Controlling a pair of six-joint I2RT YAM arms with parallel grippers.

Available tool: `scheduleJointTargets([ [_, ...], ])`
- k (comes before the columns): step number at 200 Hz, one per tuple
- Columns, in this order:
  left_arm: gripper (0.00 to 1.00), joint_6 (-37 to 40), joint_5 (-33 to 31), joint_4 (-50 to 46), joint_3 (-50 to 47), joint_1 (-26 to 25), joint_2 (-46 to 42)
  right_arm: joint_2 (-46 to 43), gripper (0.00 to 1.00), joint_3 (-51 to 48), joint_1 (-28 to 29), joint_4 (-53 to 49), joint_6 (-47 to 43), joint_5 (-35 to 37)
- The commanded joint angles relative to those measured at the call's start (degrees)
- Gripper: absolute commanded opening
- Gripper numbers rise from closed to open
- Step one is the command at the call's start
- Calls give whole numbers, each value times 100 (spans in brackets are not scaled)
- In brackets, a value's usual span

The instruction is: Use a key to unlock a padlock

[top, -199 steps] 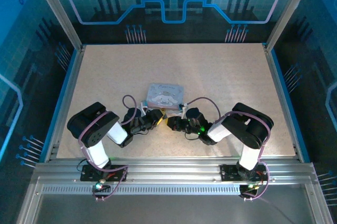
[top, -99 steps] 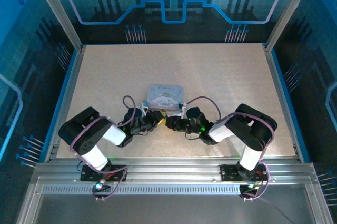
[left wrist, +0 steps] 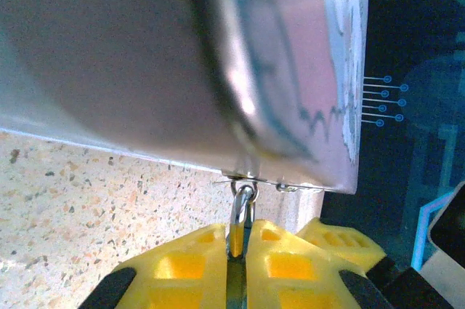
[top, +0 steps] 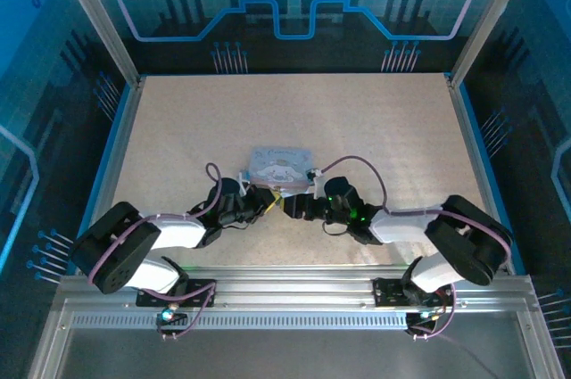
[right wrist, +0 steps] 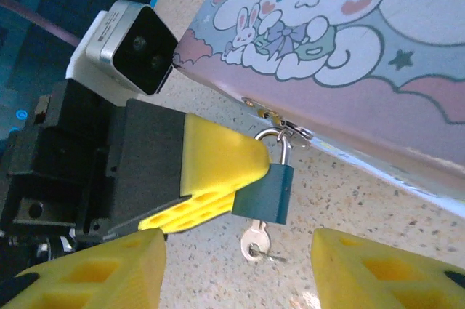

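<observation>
The padlock (right wrist: pixel 267 191) is a small teal block whose shackle (left wrist: pixel 243 203) hooks through the hasp of the pale blue cartoon tin (right wrist: pixel 341 40). A silver key (right wrist: pixel 254 239) sticks out of its underside, and nothing touches the key. My left gripper (left wrist: pixel 241 235) is shut on the padlock, its yellow fingers (right wrist: pixel 218 156) pressing the body from the left. The right gripper (right wrist: pixel 240 274) is open just below the key, one finger on each side. From above, both grippers (top: pixel 265 203) (top: pixel 291 206) meet at the tin's (top: pixel 278 163) near edge.
The speckled table (top: pixel 375 129) lies open behind and beside the tin. Blue rails and glass walls (top: pixel 473 138) bound the table. The left wrist camera housing (right wrist: pixel 134 47) sits close to the tin's corner.
My right gripper has opened and let go of the key, which stays in the padlock. Both arms have stretched higher and further out. The left gripper has closed tighter on the padlock.
</observation>
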Motion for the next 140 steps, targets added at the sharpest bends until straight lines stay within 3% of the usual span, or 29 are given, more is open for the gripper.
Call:
scheduleJointTargets([
  [1, 11, 178, -10, -475, 222, -30, -298, -482, 61, 120, -42, -1042, -939, 366],
  [35, 7, -14, -55, -939, 362, -29, -424, -1287, 90, 250, -16, -1841, -2132, 827],
  [51, 4, -96, -63, -1153, 452, -33, -446, -1590, 99, 325, 11, -2138, -2747, 935],
  [97, 0, -353, -216, -2224, 806, -32, -625, -1931, 100, 578, 97, -2630, -4427, 1189],
  [140, 0, -815, -272, -2883, 968, -32, -870, -1772, 100, 394, 551, -2250, -6363, 1740],
])
